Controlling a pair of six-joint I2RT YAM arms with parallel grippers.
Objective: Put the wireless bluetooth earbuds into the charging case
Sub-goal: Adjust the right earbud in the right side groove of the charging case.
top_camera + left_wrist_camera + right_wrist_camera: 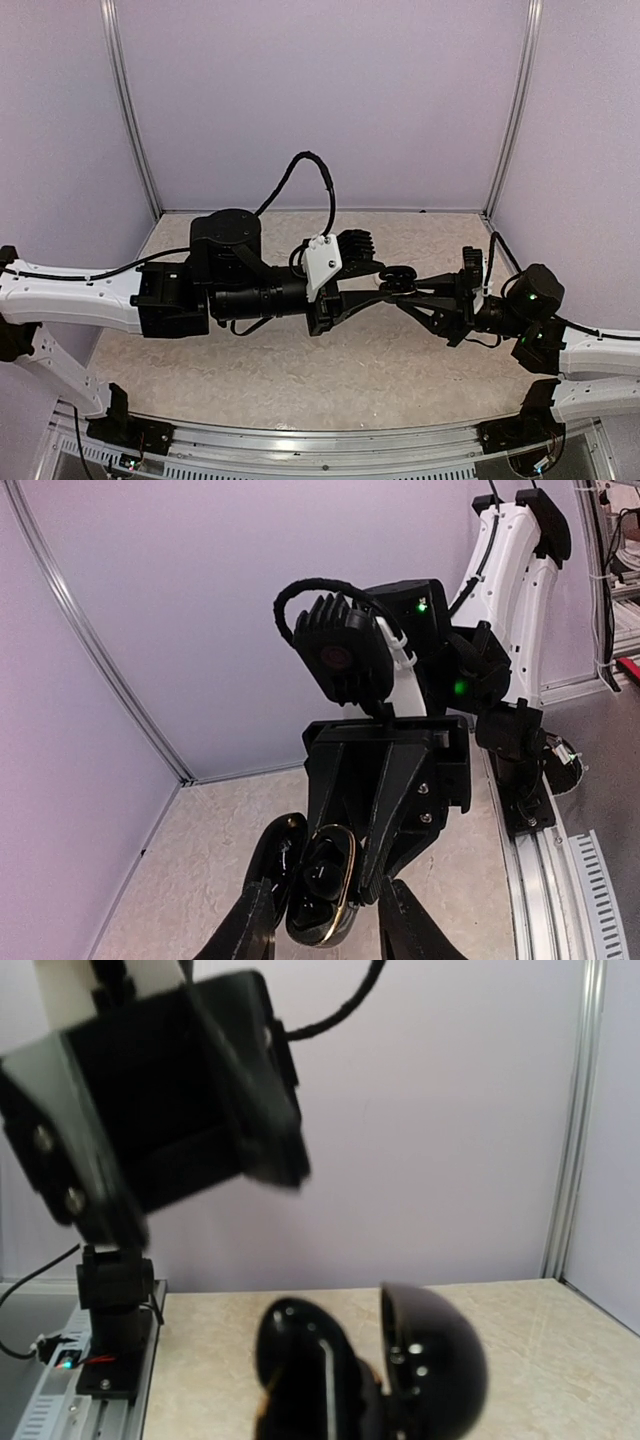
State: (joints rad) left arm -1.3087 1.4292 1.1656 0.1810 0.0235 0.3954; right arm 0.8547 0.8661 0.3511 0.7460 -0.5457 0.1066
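A black charging case with a gold rim hangs in mid-air over the table's middle, its lid open. My right gripper is shut on the case. In the left wrist view the case shows dark earbuds sitting in its wells, with the lid swung left. My left gripper is open, one finger on each side of the case. In the right wrist view the case and its lid are blurred and hide my own fingers. No white earbuds are in view.
The beige marbled tabletop lies below both arms. An aluminium rail runs along the near edge. Lavender walls with metal posts close the back and sides. The right arm's base stands by the rail.
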